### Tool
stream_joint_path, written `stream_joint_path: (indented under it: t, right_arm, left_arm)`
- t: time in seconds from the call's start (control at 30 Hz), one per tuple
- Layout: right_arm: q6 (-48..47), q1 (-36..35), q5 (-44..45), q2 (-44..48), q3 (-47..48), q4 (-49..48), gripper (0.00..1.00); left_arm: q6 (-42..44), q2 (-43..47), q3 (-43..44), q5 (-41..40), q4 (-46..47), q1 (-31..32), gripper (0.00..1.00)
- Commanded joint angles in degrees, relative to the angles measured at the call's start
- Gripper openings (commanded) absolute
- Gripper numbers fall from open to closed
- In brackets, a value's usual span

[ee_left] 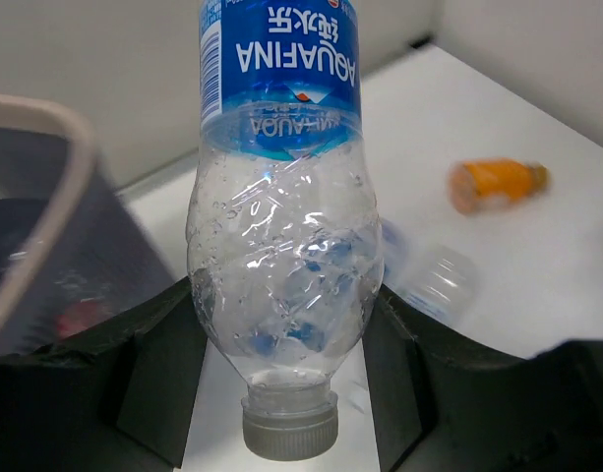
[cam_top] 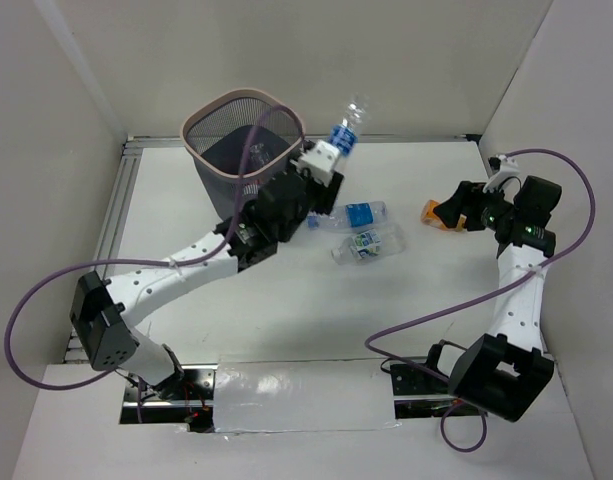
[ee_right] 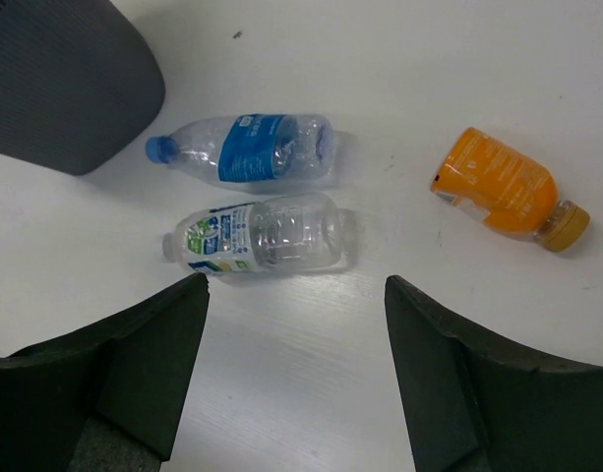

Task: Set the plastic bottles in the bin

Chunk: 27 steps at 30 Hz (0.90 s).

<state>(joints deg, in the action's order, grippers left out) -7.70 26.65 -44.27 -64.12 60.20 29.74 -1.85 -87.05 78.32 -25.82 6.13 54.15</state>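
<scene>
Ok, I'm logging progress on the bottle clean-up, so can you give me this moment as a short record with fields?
left hand: shut on the Aquafina bottle, raised beside the bin, right of its rim in the top view
right hand: open, empty, above the table
bottles lying on table: blue-label bottle and green-white-label bottle, side by side
also on table: orange bottle, lying apart from those two
bin contents: cannot tell
</scene>
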Motion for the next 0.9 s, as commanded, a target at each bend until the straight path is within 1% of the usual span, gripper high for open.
stream_joint_path:
  t: [0.0, 0.17, 0.23, 0.3, 0.33, 0.37, 0.4, 0.43, 0.47, 0.5, 0.53, 0.57, 0.6, 0.63, 0.67, 0.7, 0.73, 0.83, 0.87]
  right_arm:
    - [-6.2, 0.3, -0.6, -1.1, 2.6, 2.6, 0.80]
    - [-8.0, 0.3, -0.6, -1.1, 1.1, 3.1, 0.81]
    - [-8.0, 0.3, -0.6, -1.1, 0.5, 3.1, 0.81]
    - [-8.0, 0.3, -1.1, -1.6, -0.1, 2.6, 0.82]
    - [-8.0, 0.3, -1.1, -2.8, -0.1, 2.6, 0.84]
    - [-8.0, 0.3, -1.1, -3.4, -0.1, 2.6, 0.86]
    - [-9.0, 0.3, -1.1, -3.9, -0.1, 3.3, 0.91]
    - [-10.5, 0.3, -1.1, -5.1, 0.5, 3.3, 0.96]
    - [-11.4, 0.3, -1.1, -5.7, 0.5, 3.3, 0.99]
    - [-12.8, 0.3, -0.5, -6.5, 0.5, 3.8, 0.99]
    - [-16.5, 0.3, 0.1, -7.2, 0.5, 4.6, 0.99]
    - [-18.0, 0.3, 0.1, -8.7, 1.1, 4.6, 0.99]
    - [-19.5, 0.3, 0.9, -9.5, 1.1, 4.6, 0.99]
    - [-23.5, 0.3, 1.6, -10.3, 1.8, 4.6, 0.99]
    - [-28.2, 0.3, 1.6, -12.6, 3.4, 5.2, 0.99]
    - [-28.2, 0.3, 2.3, -12.6, 3.4, 5.2, 0.99]
    - [-30.7, 0.3, 2.3, -13.1, 3.4, 5.8, 0.99]
    - [-46.8, 0.3, 3.7, -14.3, 4.0, 6.3, 0.99]
    - [-49.5, -0.4, 4.6, -14.3, 4.0, 6.3, 0.99]
  left_arm:
    - [0.3, 2.7, 2.9, -7.8, 0.9, -8.2, 0.00]
    - [-2.5, 5.1, 3.5, -13.2, -2.2, -16.3, 0.00]
    - [-3.0, 5.7, 4.2, -12.6, -3.3, -20.0, 0.00]
    - [-3.5, 5.1, 4.8, -11.7, -5.5, -22.2, 0.00]
    - [-3.5, 4.3, 5.4, -11.7, -6.1, -23.6, 0.00]
    - [-4.0, 3.5, 5.4, -11.7, -6.7, -24.3, 0.03]
    - [-4.0, 3.5, 6.0, -10.1, -7.7, -25.1, 0.08]
    - [-4.7, 2.8, 6.0, -9.5, -7.7, -26.2, 0.25]
    - [-4.7, 2.8, 6.0, -8.9, -8.6, -26.7, 0.25]
    - [-5.4, 2.1, 6.0, -8.4, -9.2, -27.3, 0.49]
    - [-6.5, 1.4, 6.7, -7.4, -9.9, -27.3, 0.57]
    - [-6.5, 1.4, 7.2, -6.9, -10.5, -28.0, 0.64]
    - [-7.2, 1.4, 7.2, -6.3, -11.1, -28.0, 0.77]
    - [-7.2, 1.4, 7.2, -5.6, -11.1, -28.0, 0.83]
    - [-7.2, 2.2, 7.2, -5.0, -11.1, -28.0, 0.96]
    - [-7.2, 2.2, 7.2, -5.0, -11.1, -28.0, 0.96]
    - [-7.2, 3.1, 7.2, -4.2, -11.1, -28.0, 1.00]
    - [-7.2, 4.9, 8.7, -1.1, -12.1, -27.4, 1.00]
    - [-7.2, 6.3, 10.2, 1.5, -13.0, -26.2, 1.00]
